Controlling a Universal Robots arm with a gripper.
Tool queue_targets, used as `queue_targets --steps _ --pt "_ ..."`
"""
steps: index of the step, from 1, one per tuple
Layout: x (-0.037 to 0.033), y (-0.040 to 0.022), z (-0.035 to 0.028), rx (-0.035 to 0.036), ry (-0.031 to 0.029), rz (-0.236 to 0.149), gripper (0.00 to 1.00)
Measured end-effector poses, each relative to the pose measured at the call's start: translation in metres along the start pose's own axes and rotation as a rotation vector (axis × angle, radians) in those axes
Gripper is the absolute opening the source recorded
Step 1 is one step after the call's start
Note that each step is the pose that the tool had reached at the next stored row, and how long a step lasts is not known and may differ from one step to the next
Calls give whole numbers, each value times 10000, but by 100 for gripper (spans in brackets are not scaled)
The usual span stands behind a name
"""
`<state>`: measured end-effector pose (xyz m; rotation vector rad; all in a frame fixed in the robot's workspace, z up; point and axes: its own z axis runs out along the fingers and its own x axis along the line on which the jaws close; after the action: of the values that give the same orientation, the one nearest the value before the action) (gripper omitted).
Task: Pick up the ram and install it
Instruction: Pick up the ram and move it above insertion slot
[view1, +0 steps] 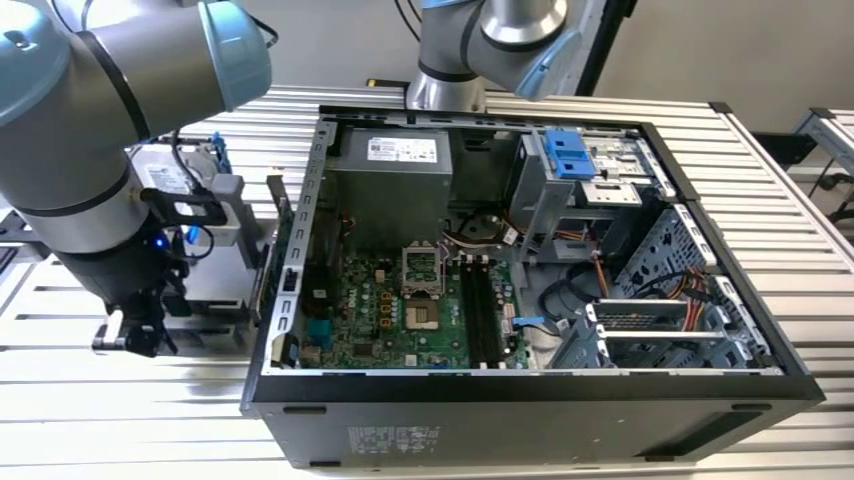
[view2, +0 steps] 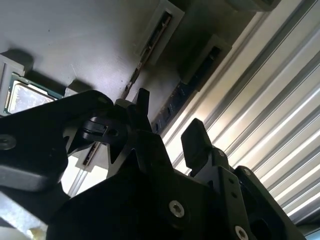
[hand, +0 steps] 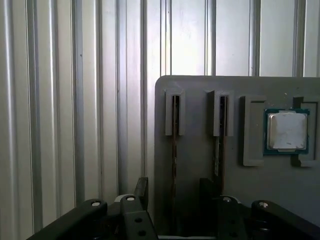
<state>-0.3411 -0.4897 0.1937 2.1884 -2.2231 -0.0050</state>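
At the exterior view's lower left, beside the computer case (view1: 534, 405), the pincer (view1: 131, 340) hangs released over a gray tray (hand: 197, 90) on the tabletop (hand: 70, 100), its fingers (hand: 141, 190) flanking the ram (hand: 174, 145) slotted edge-up between them.

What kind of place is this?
Probably a robot lab or workshop: a robot arm stands beside an open computer case on a ridged metal table, and a grey tray holds a processor chip.
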Motion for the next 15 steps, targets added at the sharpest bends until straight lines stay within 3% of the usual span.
queue_targets --steps 5,6,15 --pt "0 0 0 0 14 0 100" --pt "0 0 0 0 16 0 0" --pt "0 1 0 1 53 1 0"
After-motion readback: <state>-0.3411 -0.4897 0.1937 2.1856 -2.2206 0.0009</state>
